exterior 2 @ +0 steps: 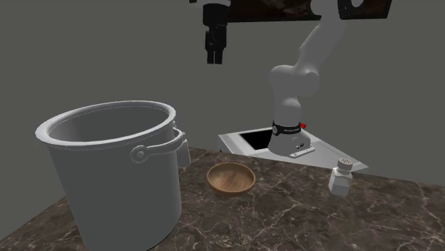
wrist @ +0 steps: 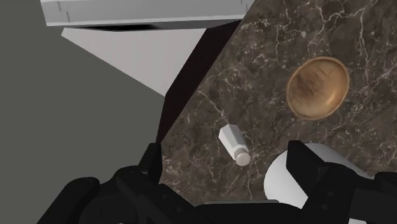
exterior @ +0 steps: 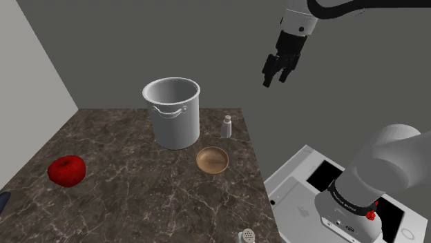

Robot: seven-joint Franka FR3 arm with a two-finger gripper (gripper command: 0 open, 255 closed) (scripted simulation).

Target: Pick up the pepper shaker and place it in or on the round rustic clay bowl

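Observation:
A small white shaker (exterior: 226, 127) stands upright on the dark marble table (exterior: 124, 200), just beside the grey pot (exterior: 173, 114); it is the shaker (wrist: 233, 144) that lies far below my fingers in the wrist view. A second white shaker (exterior: 247, 237) with a holed top (exterior 2: 341, 176) stands at the table's edge near the stand. The round brown bowl (exterior: 212, 160) (exterior 2: 231, 178) (wrist: 317, 86) sits empty between them. My gripper (exterior: 276, 69) (exterior 2: 214, 53) (wrist: 222, 159) hangs high above the table's far corner, open and holding nothing.
The tall grey pot (exterior 2: 114, 171) with side handles stands on the side of the bowl away from the stand. A red apple (exterior: 67, 170) lies at the shoulder view's left. The white stand (exterior: 311, 186) adjoins the table's edge.

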